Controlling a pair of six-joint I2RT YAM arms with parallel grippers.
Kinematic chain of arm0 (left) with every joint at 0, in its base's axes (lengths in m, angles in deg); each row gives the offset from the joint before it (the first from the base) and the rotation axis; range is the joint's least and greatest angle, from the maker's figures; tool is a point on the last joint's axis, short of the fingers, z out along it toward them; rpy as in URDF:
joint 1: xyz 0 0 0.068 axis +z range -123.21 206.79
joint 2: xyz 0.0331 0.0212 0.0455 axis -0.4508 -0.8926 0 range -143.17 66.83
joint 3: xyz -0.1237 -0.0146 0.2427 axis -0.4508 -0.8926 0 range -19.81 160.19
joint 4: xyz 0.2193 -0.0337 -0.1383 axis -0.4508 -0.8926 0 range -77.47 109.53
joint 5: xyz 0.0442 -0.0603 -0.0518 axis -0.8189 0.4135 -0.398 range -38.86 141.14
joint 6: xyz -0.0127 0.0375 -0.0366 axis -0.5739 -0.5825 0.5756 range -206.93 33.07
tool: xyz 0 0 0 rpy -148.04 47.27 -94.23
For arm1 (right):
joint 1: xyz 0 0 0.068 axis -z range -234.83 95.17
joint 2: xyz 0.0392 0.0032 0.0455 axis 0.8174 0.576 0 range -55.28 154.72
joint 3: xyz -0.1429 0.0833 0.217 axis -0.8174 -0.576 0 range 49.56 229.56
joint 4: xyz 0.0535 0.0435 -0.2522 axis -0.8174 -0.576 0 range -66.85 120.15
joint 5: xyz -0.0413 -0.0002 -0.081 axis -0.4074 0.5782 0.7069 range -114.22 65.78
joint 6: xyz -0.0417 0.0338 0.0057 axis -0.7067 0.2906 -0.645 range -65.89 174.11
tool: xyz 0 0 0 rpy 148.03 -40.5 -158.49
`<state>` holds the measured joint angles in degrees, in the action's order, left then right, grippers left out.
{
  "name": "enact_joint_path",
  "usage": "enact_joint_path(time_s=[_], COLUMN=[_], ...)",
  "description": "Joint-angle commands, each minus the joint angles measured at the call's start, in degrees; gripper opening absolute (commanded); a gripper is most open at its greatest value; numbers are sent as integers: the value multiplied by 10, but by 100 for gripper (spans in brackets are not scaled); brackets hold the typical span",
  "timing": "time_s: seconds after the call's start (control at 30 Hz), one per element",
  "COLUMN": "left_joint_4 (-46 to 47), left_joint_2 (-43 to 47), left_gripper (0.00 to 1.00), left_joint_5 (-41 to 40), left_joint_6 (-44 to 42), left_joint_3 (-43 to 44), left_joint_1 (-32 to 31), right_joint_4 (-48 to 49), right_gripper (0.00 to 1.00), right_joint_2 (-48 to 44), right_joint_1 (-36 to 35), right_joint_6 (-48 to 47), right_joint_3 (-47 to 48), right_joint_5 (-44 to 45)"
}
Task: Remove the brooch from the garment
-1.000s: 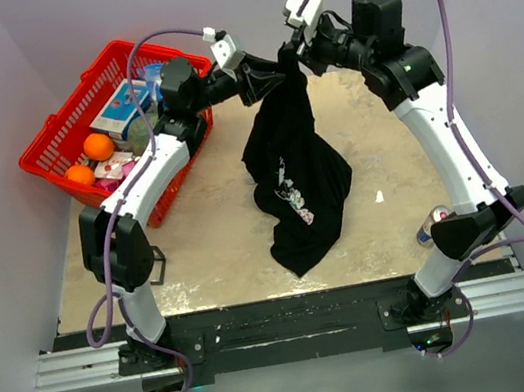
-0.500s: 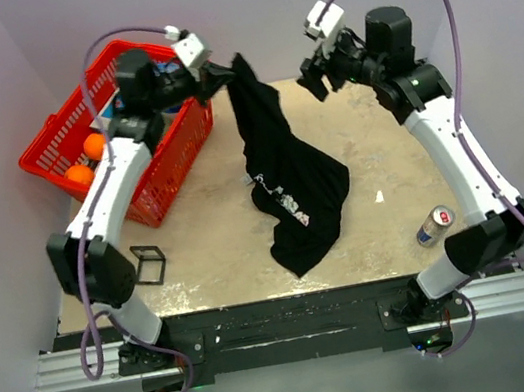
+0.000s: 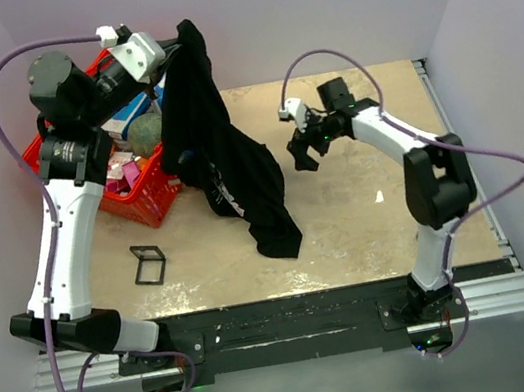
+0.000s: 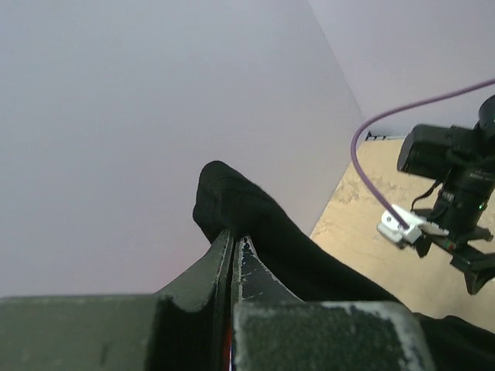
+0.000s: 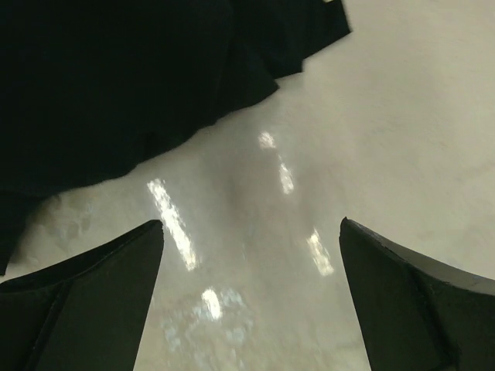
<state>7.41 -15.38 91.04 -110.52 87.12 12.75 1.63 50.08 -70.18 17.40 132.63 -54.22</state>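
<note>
Black short-sleeved T-shirt (image 3: 226, 162) with floral chest print: hangs by one edge, clamped between left fingers (image 4: 219, 263), hem trailing on beige surface (image 3: 359, 230). Right fingers (image 5: 93, 309): spread wide, empty, near the cloth. Small round blue brooch: faintly visible on the shirt; removal apparently outstanding.

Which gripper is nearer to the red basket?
Left. The left gripper, shut on the black T-shirt, is at the far edge of the basket; the right gripper is open beyond the shirt.

Black garment (image 3: 219, 153) hangs lifted, bunched; white print partly visible.
</note>
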Motion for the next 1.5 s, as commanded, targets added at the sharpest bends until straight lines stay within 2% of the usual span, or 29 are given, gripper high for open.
enact_joint_path(time_s=[0.0,0.13,0.23,0.3,0.4,0.43,0.5,0.53,0.57,0.7,0.8,0.97,1.07,1.13,1.2,1.27,1.3,1.43,1.47], left_joint_4=[7,1,1,2,4,4,4,5,7,35,48,86,104,91,34,-24,-74,-199,-218], left_joint_2=[-10,-8,-1,3,1,0,-1,-2,-3,-13,-31,-82,-105,-109,-105,-90,-83,-17,-5], left_gripper=[0,0,0,0,0,0,0,0,0,0,0,0,0,0,0,0,0,0,0], left_joint_5=[-38,-47,-54,-57,-61,-63,-64,-64,-63,-68,-69,-61,-39,-15,25,52,65,53,46], left_joint_6=[-15,-23,-27,-29,-29,-29,-29,-32,-32,-19,-17,-9,8,14,0,-44,-60,-218,-235], left_joint_3=[-13,-17,-29,-34,-34,-33,-29,-29,-26,-23,-10,35,64,74,71,48,35,-75,-96], left_joint_1=[1,1,1,1,1,1,1,1,1,1,1,1,0,0,0,-2,-5,-27,-31], right_joint_4=[-8,77,99,134,200,222,249,249,246,251,265,308,316,314,296,260,247,146,85], right_gripper=[99,99,98,92,70,50,30,11,1,0,0,0,0,0,0,0,0,1,7], right_joint_2=[43,65,97,115,142,148,154,151,147,91,48,-52,-120,-154,-211,-250,-288,-364,-375], right_joint_1=[-41,-73,-98,-110,-131,-134,-132,-129,-123,-38,16,43,40,30,21,16,9,-13,-18], right_joint_6=[-27,28,66,89,141,163,189,184,178,208,195,122,116,113,110,98,94,83,81], right_joint_3=[82,75,97,97,90,87,90,97,104,155,191,203,164,104,22,-41,-105,-214,-225], right_joint_5=[-74,-90,-120,-118,-64,-42,33,57,83,148,179,212,200,207,214,212,212,167,150])
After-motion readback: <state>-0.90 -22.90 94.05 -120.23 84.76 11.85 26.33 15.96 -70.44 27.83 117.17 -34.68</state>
